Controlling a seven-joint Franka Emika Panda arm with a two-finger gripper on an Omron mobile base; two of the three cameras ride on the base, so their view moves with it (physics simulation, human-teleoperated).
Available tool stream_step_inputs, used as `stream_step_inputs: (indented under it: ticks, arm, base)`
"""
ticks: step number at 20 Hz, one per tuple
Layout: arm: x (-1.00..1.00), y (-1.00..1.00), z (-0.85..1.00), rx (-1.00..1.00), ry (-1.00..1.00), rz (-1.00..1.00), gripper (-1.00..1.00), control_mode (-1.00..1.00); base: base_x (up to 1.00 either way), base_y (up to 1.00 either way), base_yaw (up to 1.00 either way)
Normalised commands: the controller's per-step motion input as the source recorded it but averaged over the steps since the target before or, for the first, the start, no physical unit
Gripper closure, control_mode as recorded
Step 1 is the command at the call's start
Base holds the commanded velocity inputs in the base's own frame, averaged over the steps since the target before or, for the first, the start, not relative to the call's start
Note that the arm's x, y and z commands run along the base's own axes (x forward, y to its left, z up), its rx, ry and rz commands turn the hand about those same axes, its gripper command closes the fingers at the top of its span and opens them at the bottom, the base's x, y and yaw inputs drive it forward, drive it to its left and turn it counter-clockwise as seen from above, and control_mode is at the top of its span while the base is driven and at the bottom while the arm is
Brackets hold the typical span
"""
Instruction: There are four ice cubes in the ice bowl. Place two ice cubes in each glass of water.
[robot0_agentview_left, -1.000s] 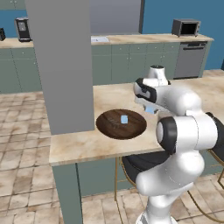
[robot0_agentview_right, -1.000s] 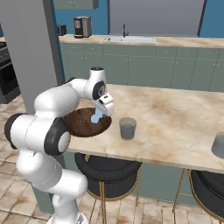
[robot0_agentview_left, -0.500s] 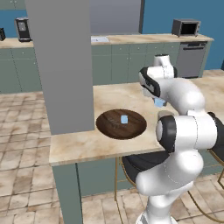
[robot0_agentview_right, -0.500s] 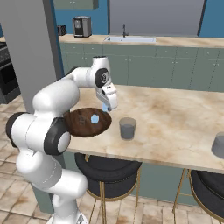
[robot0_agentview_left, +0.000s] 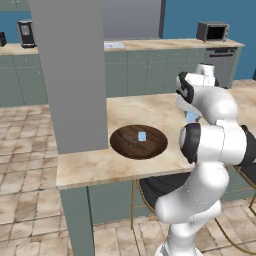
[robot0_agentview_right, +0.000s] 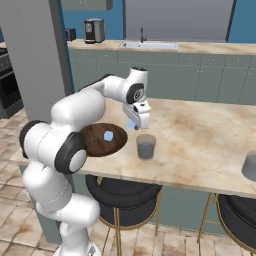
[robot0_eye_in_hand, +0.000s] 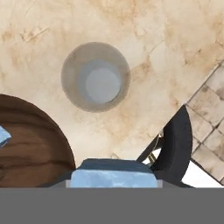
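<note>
Marble-topped, the kitchen table (robot0_agentview_right: 200, 135) carries one dark wooden ice bowl (robot0_agentview_left: 138, 141) and two glasses of water. Nearest the base, black stools (robot0_agentview_right: 125, 192) stand under the table's front edge, partly hidden by the white arm. One loose ice cube (robot0_agentview_left: 142, 136) lies in the ice bowl, near its middle; in the hand view a corner of a cube shows at the picture's left edge. A second ice cube (robot0_eye_in_hand: 113, 178) sits pinched between the jaws of the gripper (robot0_agentview_right: 136, 123), held above the table between the ice bowl and the near glass (robot0_agentview_right: 145, 146). That near glass stands just beside the bowl; from above, the hand view shows bluish-grey water and no cube that can be made out. The far glass (robot0_agentview_right: 250, 166) stands well apart at the table's right end, cut off by the frame. A grey pillar (robot0_agentview_left: 70, 75) rises at the table's left end. Beyond, a back counter holds a sink (robot0_agentview_right: 148, 45), a coffee maker (robot0_agentview_right: 93, 30) and a microwave (robot0_agentview_left: 212, 31).
</note>
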Motion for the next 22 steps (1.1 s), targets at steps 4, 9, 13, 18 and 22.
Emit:
stream_step_inputs:
  ticks: [4,9,13,18,22]
  arm:
    - [0.23,-0.11,-0.01,0.02,-0.02,0.00,1.00,-1.00]
    - [0.21,-0.01,-0.25,-0.07,-0.02,0.02,1.00,-1.00]
    - [0.28,-0.05,-0.38,-0.05,-0.04,0.05,1.00,-1.00]
    - [0.26,-0.08,-0.36,-0.02,-0.06,0.06,1.00,-1.00]
    - [0.26,-0.10,-0.28,-0.01,-0.04,0.05,1.00,-1.00]
  base:
    - [0.00,0.00,0.00]
    - [0.00,0.00,0.00]
    - [0.00,0.00,0.00]
    - [0.00,0.00,0.00]
    - [0.00,0.00,0.00]
